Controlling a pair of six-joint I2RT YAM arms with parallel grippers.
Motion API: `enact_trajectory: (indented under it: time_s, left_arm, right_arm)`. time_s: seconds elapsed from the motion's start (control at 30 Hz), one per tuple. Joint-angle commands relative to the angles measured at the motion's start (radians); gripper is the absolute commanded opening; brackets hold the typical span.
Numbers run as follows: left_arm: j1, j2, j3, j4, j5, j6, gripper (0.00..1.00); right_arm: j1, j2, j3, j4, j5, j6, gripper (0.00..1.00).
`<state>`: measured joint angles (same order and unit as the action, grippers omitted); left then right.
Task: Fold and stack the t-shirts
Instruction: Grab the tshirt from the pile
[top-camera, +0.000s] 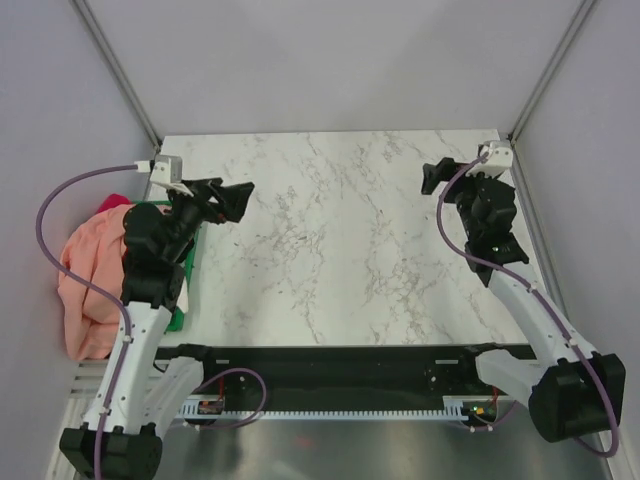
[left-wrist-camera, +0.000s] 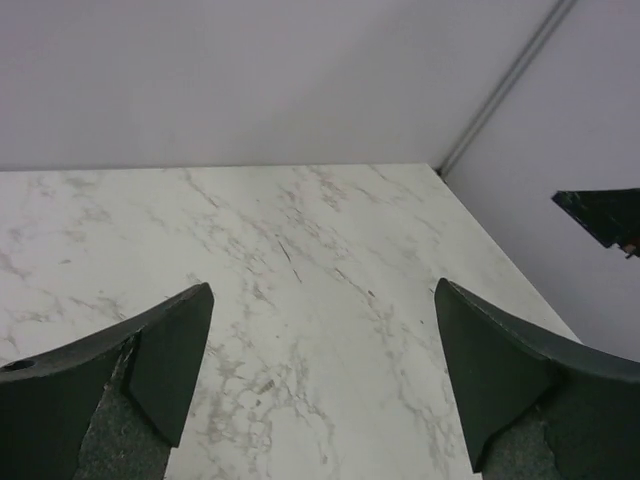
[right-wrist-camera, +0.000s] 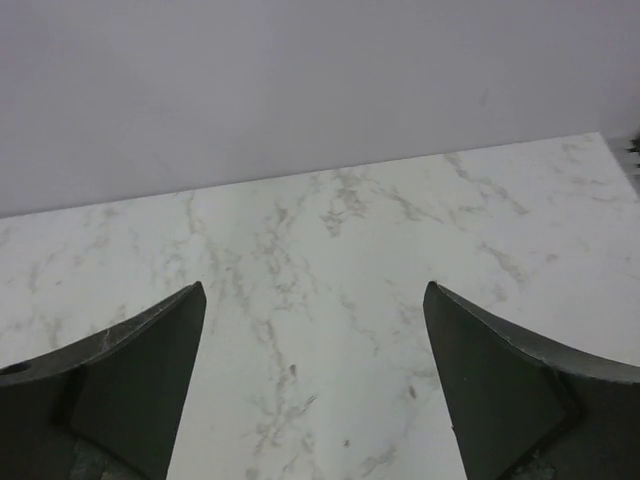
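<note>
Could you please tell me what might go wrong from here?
The salmon-pink shirt lies bunched by the green crate, with the magenta shirt mostly buried beneath it, so the open left claw might lift both together. The purple cable loops across that heap and could snag the cloth.

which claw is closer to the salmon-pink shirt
Left. The left claw hovers near the table's left edge, close to the salmon-pink shirt; the right claw is at the far right corner.
</note>
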<state>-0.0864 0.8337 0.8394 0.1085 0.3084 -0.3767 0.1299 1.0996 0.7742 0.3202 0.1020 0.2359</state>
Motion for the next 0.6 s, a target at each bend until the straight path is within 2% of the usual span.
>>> enact_trajectory:
  time_s: [0.0, 0.03, 0.1, 0.17, 0.23, 0.33, 0.37, 0.4, 0.43, 0.47, 0.5, 0.53, 0.57]
  left_arm:
    - [-0.001, -0.028, 0.021, -0.275, 0.204, -0.073, 1.00]
    - [-0.001, -0.039, 0.038, -0.308, 0.122, -0.079, 1.00]
    - [0.000, -0.035, 0.113, -0.456, 0.052, -0.106, 1.00]
    - [0.001, -0.015, 0.163, -0.545, 0.040, -0.122, 1.00]
    - [0.001, -0.004, 0.161, -0.555, 0.084, -0.172, 1.00]
    - [0.001, -0.033, 0.095, -0.561, 0.049, -0.341, 1.00]
    - [0.002, -0.045, 0.014, -0.558, 0.051, -0.458, 1.00]
    - [0.005, -0.057, -0.034, -0.414, 0.085, -0.458, 0.99]
    - [0.011, -0.042, -0.066, -0.367, 0.172, -0.450, 0.94]
    - [0.010, -0.018, -0.019, -0.392, 0.169, -0.406, 0.96]
    - [0.001, 0.017, 0.034, -0.459, 0.112, -0.374, 1.00]
    - [-0.024, 0.081, 0.094, -0.656, -0.092, -0.343, 1.00]
    - [-0.033, 0.129, 0.209, -0.746, -0.194, -0.288, 0.99]
  right_arm:
    - [0.129, -0.046, 0.042, -0.277, -0.025, 0.065, 0.98]
    - [0.151, -0.082, 0.045, -0.289, -0.013, 0.063, 0.98]
    - [0.180, -0.121, 0.042, -0.302, -0.027, 0.094, 0.98]
    - [0.189, -0.171, 0.042, -0.317, -0.050, 0.118, 0.98]
    - [0.197, -0.210, 0.043, -0.319, -0.058, 0.137, 0.98]
    - [0.201, -0.234, 0.048, -0.319, -0.090, 0.149, 0.98]
    - [0.203, -0.237, 0.053, -0.317, -0.100, 0.163, 0.98]
    - [0.203, -0.234, 0.050, -0.314, -0.146, 0.240, 0.98]
    - [0.201, -0.227, 0.042, -0.313, -0.115, 0.375, 0.98]
    - [0.198, -0.224, 0.042, -0.433, -0.051, 0.516, 0.98]
    - [0.182, -0.216, 0.045, -0.513, -0.042, 0.625, 0.98]
    - [0.175, -0.202, 0.039, -0.558, -0.098, 0.679, 0.98]
    - [0.172, -0.192, 0.018, -0.505, -0.163, 0.668, 0.98]
